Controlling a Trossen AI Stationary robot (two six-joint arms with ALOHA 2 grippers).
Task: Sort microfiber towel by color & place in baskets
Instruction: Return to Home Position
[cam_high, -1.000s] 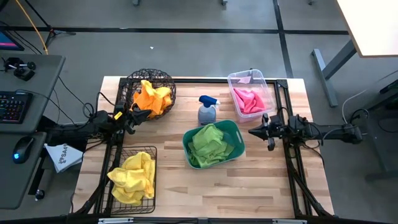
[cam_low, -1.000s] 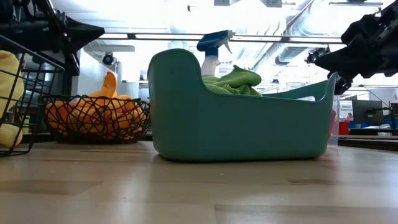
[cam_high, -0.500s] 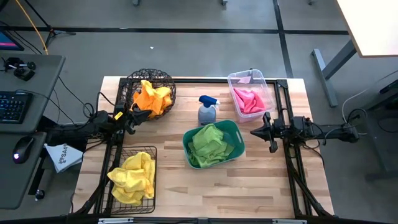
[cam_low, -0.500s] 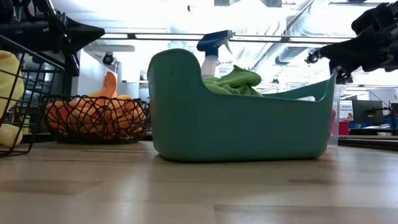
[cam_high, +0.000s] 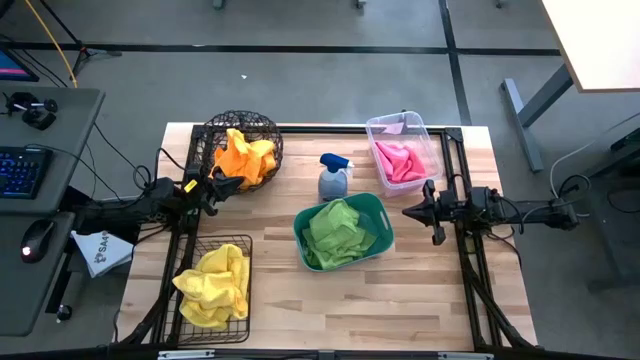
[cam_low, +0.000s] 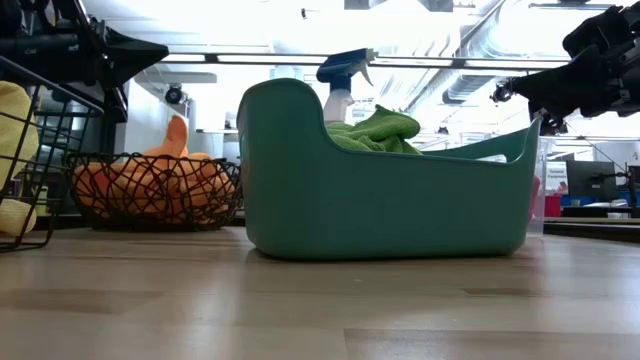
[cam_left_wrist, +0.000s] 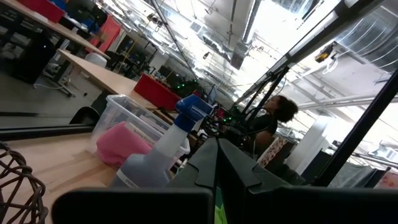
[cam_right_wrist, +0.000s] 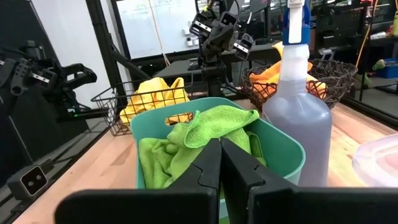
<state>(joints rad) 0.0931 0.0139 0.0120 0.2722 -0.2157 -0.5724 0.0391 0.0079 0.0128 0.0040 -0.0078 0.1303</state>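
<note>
The microfiber towels lie sorted in the baskets. Orange ones fill the round wire basket, and yellow ones fill the rectangular black wire basket. Green ones sit in the teal tub, and pink ones in the clear bin. My left gripper hovers shut at the table's left side, between the two wire baskets. My right gripper hovers shut at the right side, pointing at the tub. Neither holds anything.
A grey spray bottle with a blue top stands between the round basket, the tub and the bin. Bare wood lies along the table's near edge. Black frame rails run along both sides of the table.
My right gripper has rolled about the line it points along and now sits level, a little higher in the low view. It stays shut and empty. The towels and baskets have not moved.
</note>
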